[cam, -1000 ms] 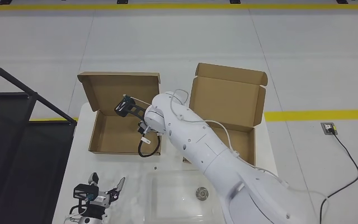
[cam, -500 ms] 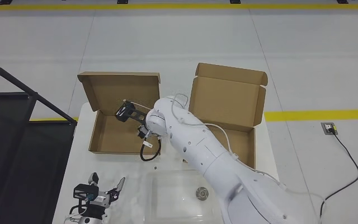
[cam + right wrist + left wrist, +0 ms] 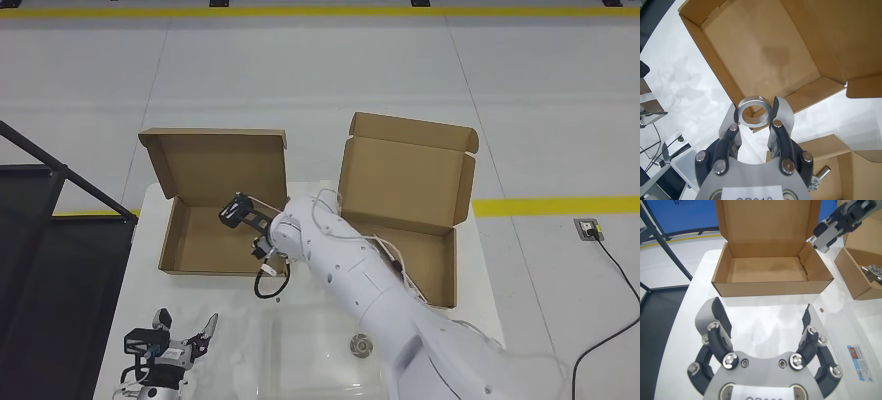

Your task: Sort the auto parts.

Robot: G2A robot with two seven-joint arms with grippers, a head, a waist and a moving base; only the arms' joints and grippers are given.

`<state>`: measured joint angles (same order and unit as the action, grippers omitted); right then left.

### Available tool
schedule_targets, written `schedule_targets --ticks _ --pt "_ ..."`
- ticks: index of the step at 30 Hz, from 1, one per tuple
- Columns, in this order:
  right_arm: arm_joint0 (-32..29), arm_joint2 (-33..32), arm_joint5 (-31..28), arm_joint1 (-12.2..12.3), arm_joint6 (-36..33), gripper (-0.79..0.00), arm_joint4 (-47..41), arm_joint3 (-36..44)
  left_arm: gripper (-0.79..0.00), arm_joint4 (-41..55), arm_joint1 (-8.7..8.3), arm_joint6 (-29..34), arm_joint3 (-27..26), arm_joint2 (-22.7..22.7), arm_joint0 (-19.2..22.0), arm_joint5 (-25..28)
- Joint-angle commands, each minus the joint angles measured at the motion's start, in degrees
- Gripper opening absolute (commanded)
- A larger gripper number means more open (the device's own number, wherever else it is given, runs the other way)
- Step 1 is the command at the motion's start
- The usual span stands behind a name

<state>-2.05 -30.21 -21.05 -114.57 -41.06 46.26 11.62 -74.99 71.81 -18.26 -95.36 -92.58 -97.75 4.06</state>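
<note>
Over the right-hand side of the open left box [image 3: 205,240], the right gripper [image 3: 754,111] had its pads clamped on either side of a metal ring [image 3: 753,101]. It was a plain silver collar, smooth, with a wide bore and one small hole drilled in its outer band. It hung in the air above the cardboard, not touching it. Down at the near edge of the white table [image 3: 698,283], the left gripper [image 3: 762,311] sat with fingers spread wide and nothing between them. Inside the right box [image 3: 851,275] lay a metal pin [image 3: 823,172] and a toothed metal piece [image 3: 874,269].
</note>
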Motion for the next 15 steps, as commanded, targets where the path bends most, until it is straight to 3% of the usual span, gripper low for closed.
schedule_targets --ticks 1,15 --pt "-0.8 -0.1 0.4 0.0 0.6 -0.785 -0.2 -0.3 0.000 0.0 0.02 0.0 0.0 0.0 0.0 -0.1" --pt "-2.0 -0.4 0.4 0.0 1.8 -0.785 -0.7 -0.8 0.000 0.0 0.09 0.0 -0.1 0.1 -0.1 -0.3"
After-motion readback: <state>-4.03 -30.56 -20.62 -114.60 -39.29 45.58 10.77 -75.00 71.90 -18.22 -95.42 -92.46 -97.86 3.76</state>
